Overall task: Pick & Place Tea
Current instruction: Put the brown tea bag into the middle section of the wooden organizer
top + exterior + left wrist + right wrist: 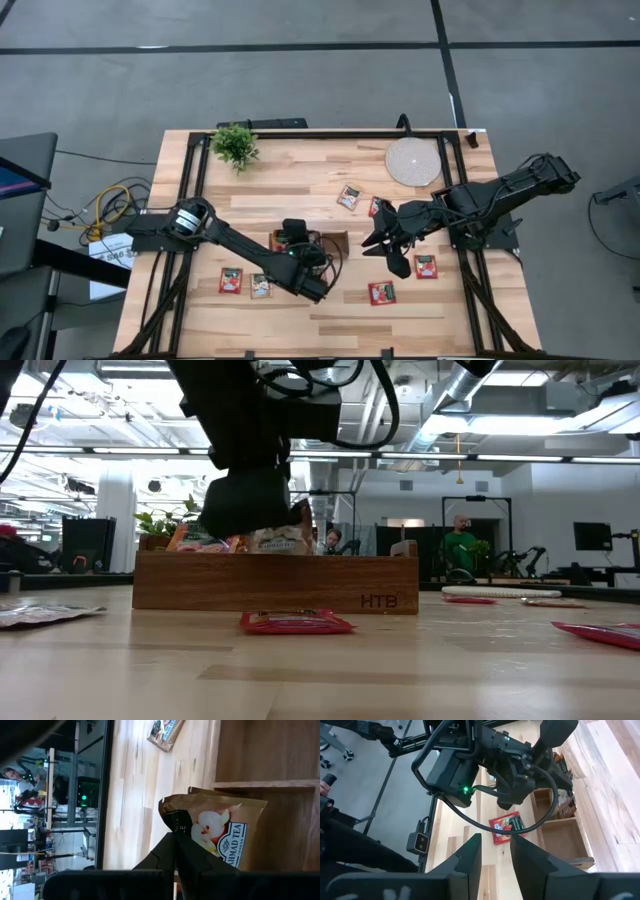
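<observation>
Your left fingers are clamped on a beige sachet held over the wooden tray; your right fingers are parted with nothing between them, hovering over the desk near the red sachets. The tray already holds a few sachets at one end, but at least one compartment looks bare. Roughly half a dozen lie loose on the desk, so you're likely well short of done.

A wooden tray, loose tea sachets, a plant and a round mat are being carried by the desk.
</observation>
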Motion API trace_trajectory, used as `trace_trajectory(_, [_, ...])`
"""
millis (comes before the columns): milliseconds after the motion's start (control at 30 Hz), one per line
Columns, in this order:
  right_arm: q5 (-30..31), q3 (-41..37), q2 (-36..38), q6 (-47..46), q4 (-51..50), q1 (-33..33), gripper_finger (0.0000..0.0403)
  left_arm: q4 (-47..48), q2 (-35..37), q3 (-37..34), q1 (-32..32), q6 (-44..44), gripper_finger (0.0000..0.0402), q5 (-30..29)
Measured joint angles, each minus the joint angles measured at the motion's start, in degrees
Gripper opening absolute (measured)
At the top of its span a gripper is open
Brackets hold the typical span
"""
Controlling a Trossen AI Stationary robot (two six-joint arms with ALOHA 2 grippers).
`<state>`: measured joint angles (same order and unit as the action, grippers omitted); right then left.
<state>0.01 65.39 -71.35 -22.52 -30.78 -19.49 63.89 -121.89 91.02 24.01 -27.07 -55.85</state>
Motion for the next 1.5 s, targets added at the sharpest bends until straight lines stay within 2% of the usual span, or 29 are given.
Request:
trace_trajectory(333, [0.0,0.0,0.0,0.0,0.0,0.0,0.0097,-1.5,0.0,0.0,-1.2,0.5,0.0000,2.2])
trace_trajectory(1400, [0.0,0.0,0.0,0.0,0.0,0.0,0.0097,-2.2,0.1,0.0,-2.4,0.7,0.0001,2.7])
trace_trajectory(1500, [0.0,0.0,0.0,0.0,0.0,0.0,0.0097,-2.2,0.1,0.0,-2.4,0.7,0.0012,2.7])
